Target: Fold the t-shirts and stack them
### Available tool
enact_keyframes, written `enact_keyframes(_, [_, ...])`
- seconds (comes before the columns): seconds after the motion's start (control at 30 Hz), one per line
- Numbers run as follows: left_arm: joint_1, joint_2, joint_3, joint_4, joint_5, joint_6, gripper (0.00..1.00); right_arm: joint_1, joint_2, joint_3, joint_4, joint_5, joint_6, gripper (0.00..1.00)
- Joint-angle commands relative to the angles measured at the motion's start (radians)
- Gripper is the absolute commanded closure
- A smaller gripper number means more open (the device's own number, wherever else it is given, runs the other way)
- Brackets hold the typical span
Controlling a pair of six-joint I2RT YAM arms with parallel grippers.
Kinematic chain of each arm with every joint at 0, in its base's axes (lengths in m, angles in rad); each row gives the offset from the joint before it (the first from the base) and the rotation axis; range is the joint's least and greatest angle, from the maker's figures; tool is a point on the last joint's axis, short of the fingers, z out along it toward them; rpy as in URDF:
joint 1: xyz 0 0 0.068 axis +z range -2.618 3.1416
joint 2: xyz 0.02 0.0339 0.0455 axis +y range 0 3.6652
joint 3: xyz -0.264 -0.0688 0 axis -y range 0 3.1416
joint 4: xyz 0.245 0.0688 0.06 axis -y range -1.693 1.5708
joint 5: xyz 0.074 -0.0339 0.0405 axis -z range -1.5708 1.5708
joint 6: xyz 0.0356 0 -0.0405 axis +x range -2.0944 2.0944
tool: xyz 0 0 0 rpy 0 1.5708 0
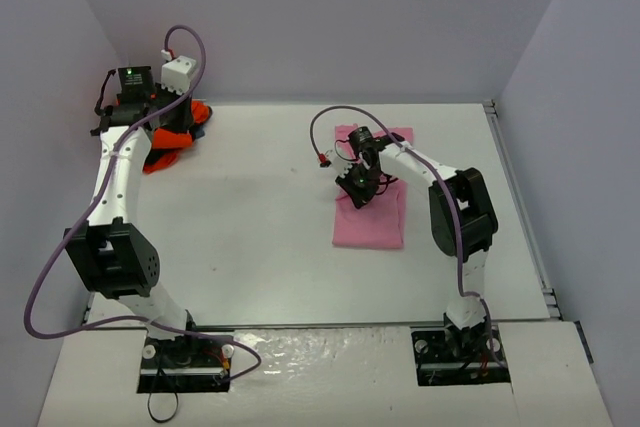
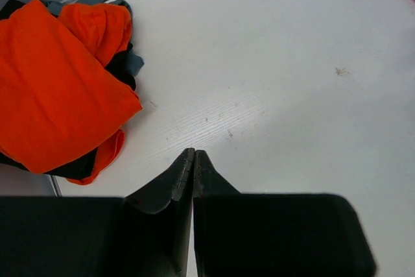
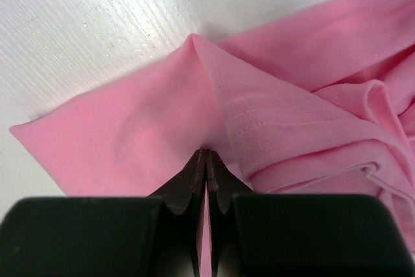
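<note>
The pink t-shirt (image 1: 371,212) lies partly folded right of the table's middle. My right gripper (image 1: 357,184) is over its upper part, shut on a pinch of the pink cloth (image 3: 149,141), which rises in a ridge to the fingertips. The orange t-shirt (image 2: 45,95) lies crumpled at the far left corner with the dark t-shirt (image 2: 123,69) tangled under it. It shows in the top view (image 1: 172,142) beside my left arm. My left gripper (image 2: 193,152) is shut and empty above bare table, to the right of the orange pile.
The white table (image 1: 250,237) is walled at the back and on both sides. A metal rail (image 1: 520,207) runs along its right edge. The arm bases (image 1: 185,352) stand at the near edge. Purple cables loop from both arms.
</note>
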Motion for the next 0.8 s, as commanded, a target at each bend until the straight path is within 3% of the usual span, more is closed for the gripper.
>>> enact_keyframes(0.0, [0.014,-0.057,0.020,0.070,0.034,0.004,1.00,-0.001,-0.038,0.021,0.041,0.029,0.024,1.00])
enact_keyframes(0.37, [0.014,-0.080,-0.027,0.082,0.047,0.018,1.00,0.000,0.158,0.305,0.120,0.326,0.130,0.96])
enact_keyframes(0.43, [0.013,-0.086,-0.037,0.085,0.046,0.023,1.00,0.002,0.168,0.320,0.119,0.334,0.130,0.88])
enact_keyframes(0.57, [0.013,-0.096,-0.048,0.084,0.041,0.033,0.99,0.013,0.114,0.272,0.111,0.304,0.090,0.47])
enact_keyframes(0.67, [0.014,-0.100,-0.050,0.081,0.043,0.037,0.93,0.021,0.007,0.175,0.059,0.225,-0.005,0.30])
enact_keyframes(0.77, [0.014,-0.105,-0.058,0.082,0.045,0.044,0.82,0.022,-0.129,0.049,-0.039,0.169,-0.118,0.21])
